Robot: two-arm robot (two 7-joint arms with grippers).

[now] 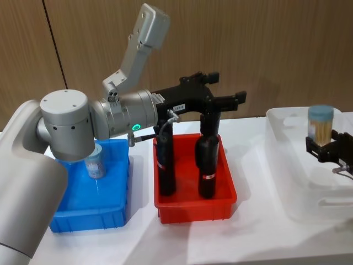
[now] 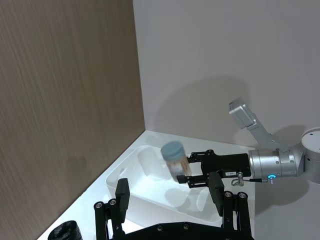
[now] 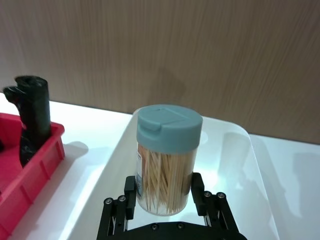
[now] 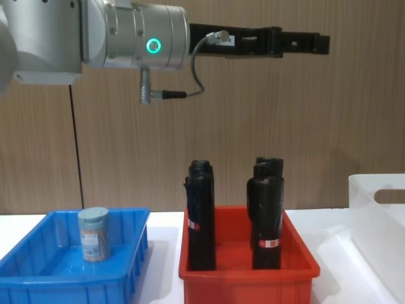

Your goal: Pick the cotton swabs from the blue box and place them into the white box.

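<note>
One jar of cotton swabs (image 1: pixel 321 123) with a pale blue lid is held upright over the white box (image 1: pixel 276 118), and my right gripper (image 1: pixel 326 149) is shut on its lower half. The right wrist view shows that jar (image 3: pixel 165 165) close up between the fingers (image 3: pixel 131 195), above the white box (image 3: pixel 235 135). A second jar (image 1: pixel 95 164) stands upright in the blue box (image 1: pixel 83 212) on the left. My left gripper (image 1: pixel 226 88) hovers open and empty high above the red bin.
A red bin (image 1: pixel 193 212) between the two boxes holds tall black tubes (image 1: pixel 165 165) standing upright. The left arm's body spans the space above the blue box. A wood-panelled wall runs behind the white table.
</note>
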